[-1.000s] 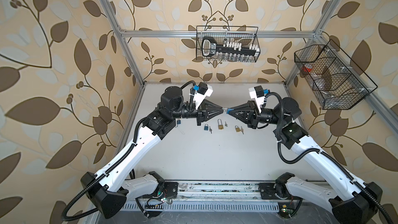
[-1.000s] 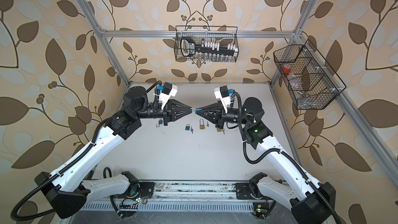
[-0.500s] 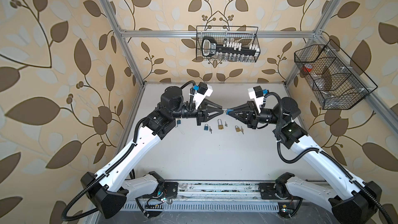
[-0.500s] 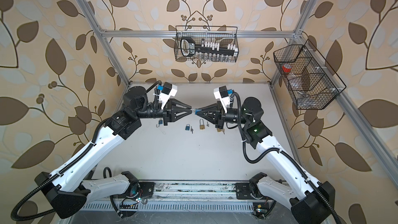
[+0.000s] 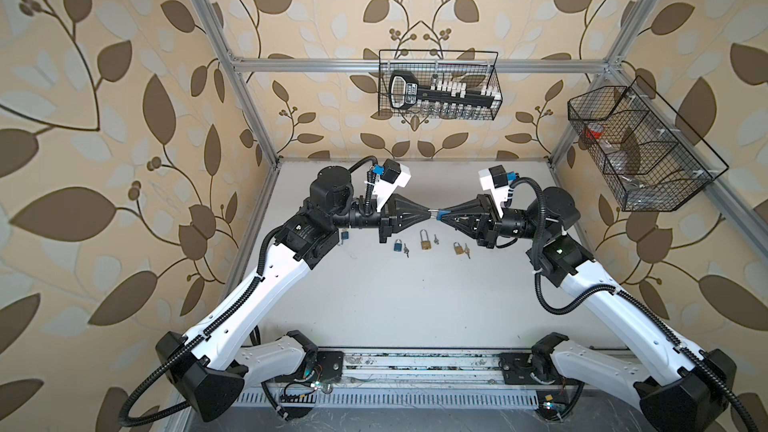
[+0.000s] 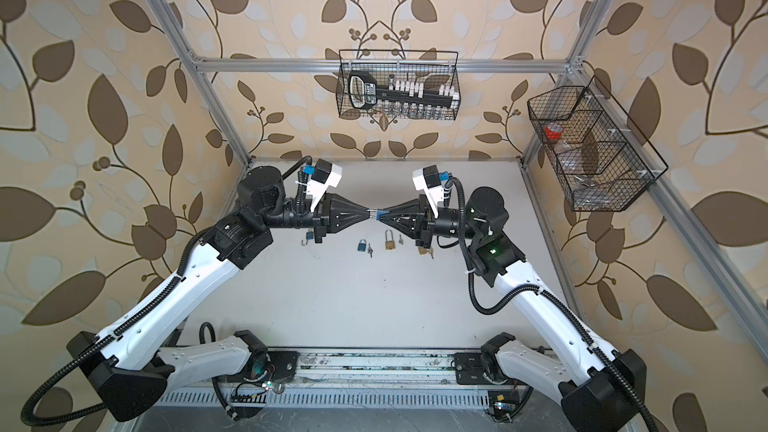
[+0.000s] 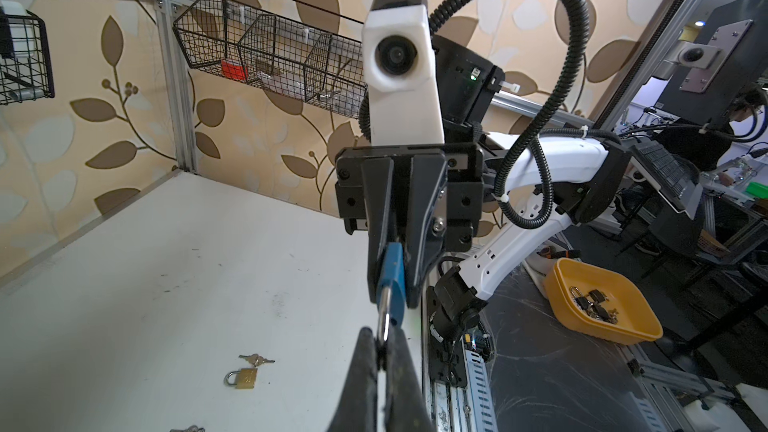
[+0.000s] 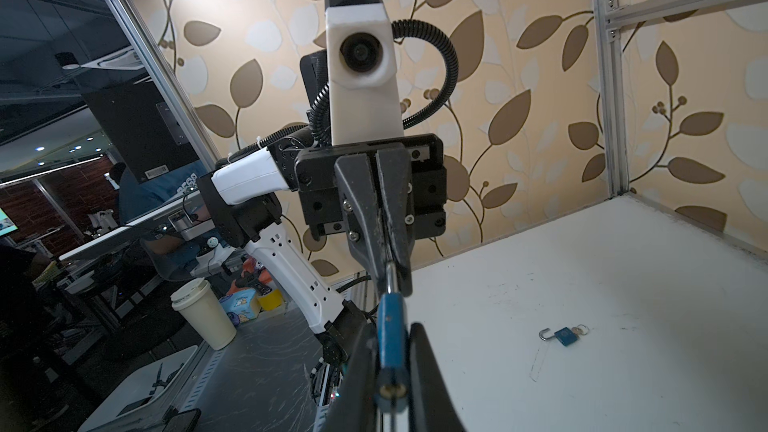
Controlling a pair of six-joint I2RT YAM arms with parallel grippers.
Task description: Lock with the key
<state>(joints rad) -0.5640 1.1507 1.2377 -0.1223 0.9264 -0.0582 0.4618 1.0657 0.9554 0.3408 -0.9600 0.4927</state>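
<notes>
- The left pincer (image 5: 429, 213) and right pincer (image 5: 444, 215) meet tip to tip above the bench (image 5: 415, 305). In both top views only a sliver of blue and silver shows between them.
- The left wrist view makes it plain: the right pincer is clamped on the body of the blue padlock (image 7: 392, 280).
- The right wrist view shows the left pincer pinched tight on the shackle (image 8: 390, 278), and also the lock's brass-centred bottom end.
- Under the left pincer an open padlock (image 8: 564, 336) lies on the bench with a key (image 8: 575, 330) at its end. The top views half hide it beneath that arm.
- Under the right pincer a brass padlock (image 7: 244, 379) lies just beside loose keys (image 7: 255, 360).
</notes>
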